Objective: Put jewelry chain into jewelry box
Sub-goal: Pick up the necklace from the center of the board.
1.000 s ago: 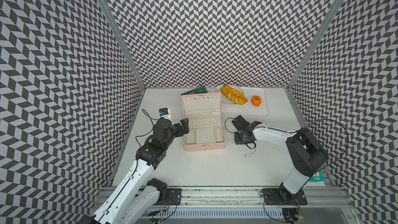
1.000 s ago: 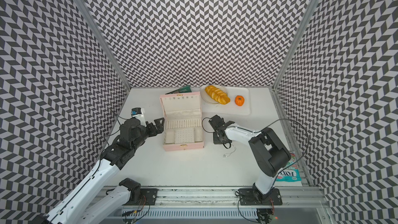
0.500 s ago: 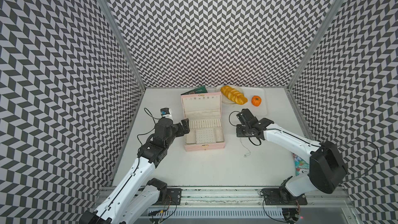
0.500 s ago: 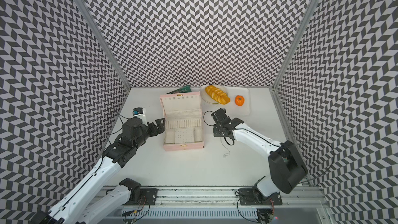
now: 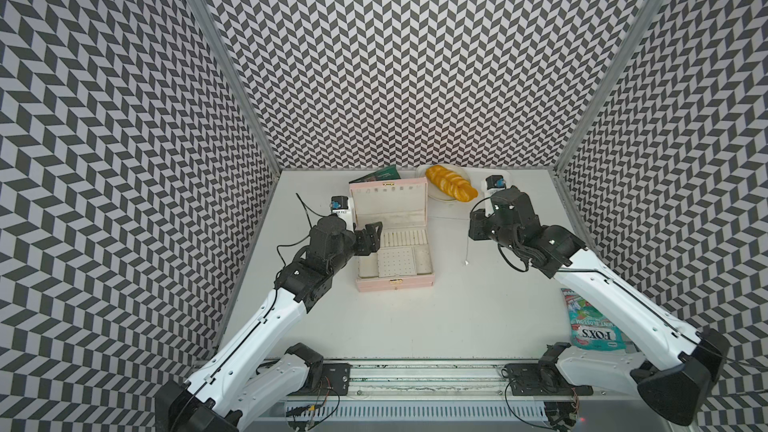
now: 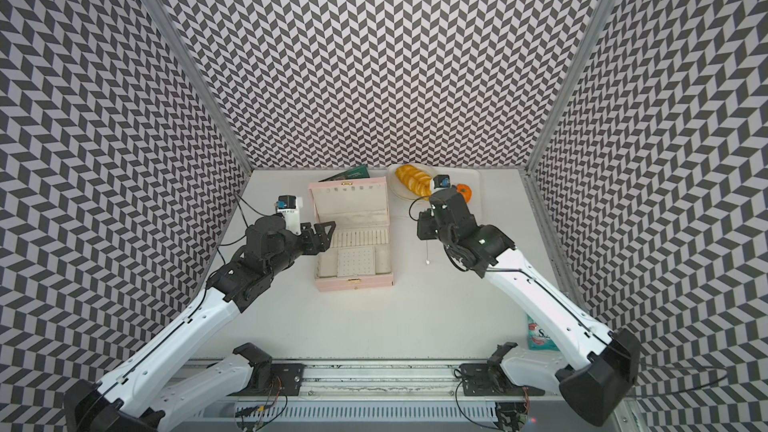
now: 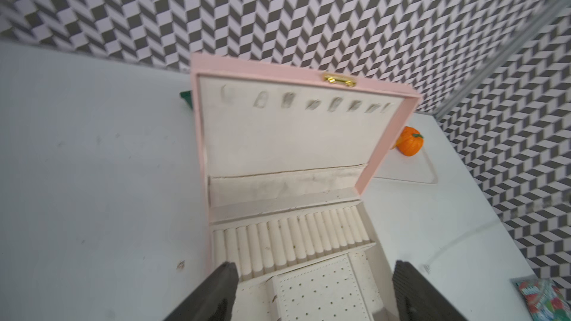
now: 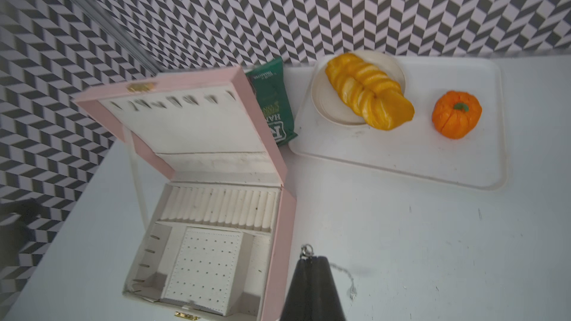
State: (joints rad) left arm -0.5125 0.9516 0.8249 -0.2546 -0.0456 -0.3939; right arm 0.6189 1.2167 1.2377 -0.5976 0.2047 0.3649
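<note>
Your right jaws are clenched on the chain (image 5: 468, 251), which hangs straight down from them in both top views, its small end piece lowest. It is off to the right of the box (image 5: 395, 284), over bare bench (image 5: 415, 326) and not over any compartment; you cannot tell whether its lower end touches the bench. In the right wrist view the clasp pokes out past the closed tips, and a short run of chain droops beside them. Your left jaws are released: in the left wrist view the two dark fingers (image 7: 216, 291) stand wide apart with nothing gripped, and the box interior shows in the gap. In the top views they sit at the box's left edge, level with the ring rolls; whether they touch the wall you cannot tell. The box is open, its lid standing up on the far side with a row of hooks below the gold clasp. The ring rolls run across the back of the base, and the perforated panel lies in front of them. A green packet (image 8: 272, 103) lies behind the box, partly hidden. On the tray (image 8: 401, 162) at the back right sit a plate (image 8: 321, 109) with a braided loaf (image 8: 367, 94) and a small pumpkin (image 8: 456, 114). A candy bag (image 5: 592, 326) lies by the right arm.
</note>
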